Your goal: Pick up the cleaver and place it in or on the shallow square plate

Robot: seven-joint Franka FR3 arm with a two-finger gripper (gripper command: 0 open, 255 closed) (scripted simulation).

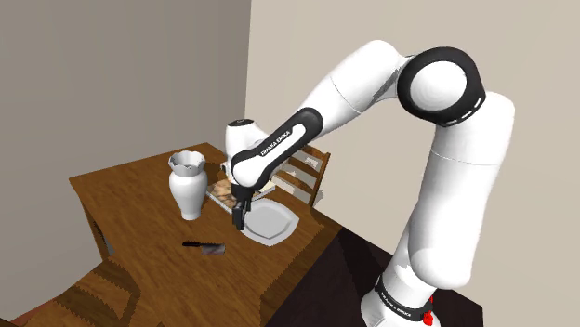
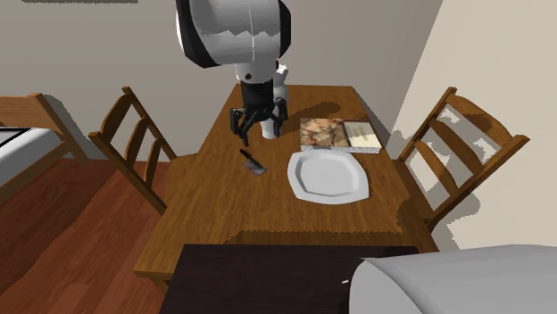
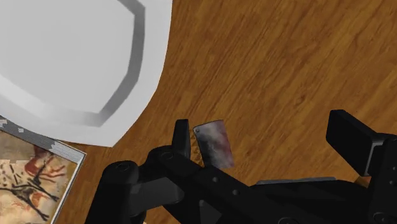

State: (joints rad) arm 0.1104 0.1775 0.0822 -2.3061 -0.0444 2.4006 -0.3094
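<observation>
The cleaver lies flat on the wooden table, with a dark handle and a grey mottled blade. The shallow white plate sits empty close beside it; in the second exterior view the cleaver is just left of the plate. My black gripper hangs open above the table, nothing between its fingers. In the wrist view the gripper stands wide, and the blade shows just inside one finger, with the handle hidden behind the hand. The plate lies beyond.
A white vase stands on the table behind the cleaver. A picture book lies beside the plate's far edge. Wooden chairs flank the table. The dark stand meets the table's near edge.
</observation>
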